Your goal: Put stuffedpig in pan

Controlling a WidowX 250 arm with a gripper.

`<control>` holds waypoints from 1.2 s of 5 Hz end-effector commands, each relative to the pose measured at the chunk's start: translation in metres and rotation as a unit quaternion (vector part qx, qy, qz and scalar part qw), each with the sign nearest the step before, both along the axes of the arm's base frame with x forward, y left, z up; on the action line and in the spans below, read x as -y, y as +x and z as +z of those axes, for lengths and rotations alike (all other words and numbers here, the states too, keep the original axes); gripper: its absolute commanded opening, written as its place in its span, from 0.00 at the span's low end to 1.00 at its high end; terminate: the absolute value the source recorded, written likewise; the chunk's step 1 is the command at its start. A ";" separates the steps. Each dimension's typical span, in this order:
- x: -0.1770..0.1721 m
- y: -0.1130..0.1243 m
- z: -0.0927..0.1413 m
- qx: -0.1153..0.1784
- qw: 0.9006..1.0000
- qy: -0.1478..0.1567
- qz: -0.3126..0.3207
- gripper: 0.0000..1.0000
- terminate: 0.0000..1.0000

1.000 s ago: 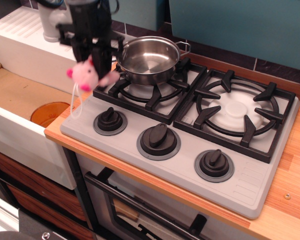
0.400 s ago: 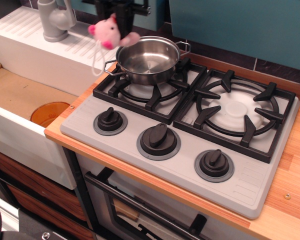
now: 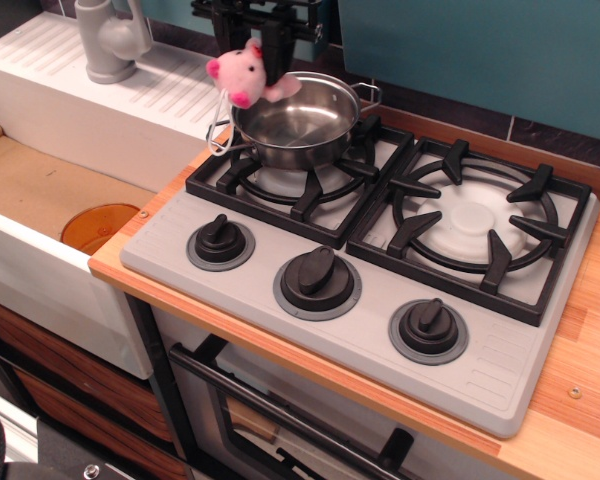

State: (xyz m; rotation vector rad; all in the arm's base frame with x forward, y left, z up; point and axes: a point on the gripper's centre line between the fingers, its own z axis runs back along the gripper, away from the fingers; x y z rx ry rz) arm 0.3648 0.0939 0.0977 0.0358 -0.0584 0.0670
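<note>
The stuffedpig is a small pale-pink plush with a darker pink snout. It hangs in the air at the left rim of the pan, with its white string loop dangling below. My black gripper comes down from the top edge and is shut on the pig's back end. The pan is a round shiny steel pan with loop handles. It sits on the rear left burner grate and holds nothing.
A grey stove top has three black knobs in front and a second grate on the right. A white sink with a grey tap and an orange bowl lies to the left. A wooden counter surrounds the stove.
My gripper has carried the pig from left of the pan, back and to the right, to the pan's left rim. The pan has not moved.
</note>
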 end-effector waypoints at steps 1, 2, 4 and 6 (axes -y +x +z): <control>0.012 -0.002 0.017 0.031 0.999 0.010 0.009 1.00 0.00; 0.018 -0.007 0.024 0.040 0.999 0.021 0.011 1.00 0.00; 0.031 -0.012 0.047 0.055 0.997 0.044 0.011 1.00 0.00; 0.035 -0.009 0.049 0.065 0.997 0.042 -0.001 1.00 0.00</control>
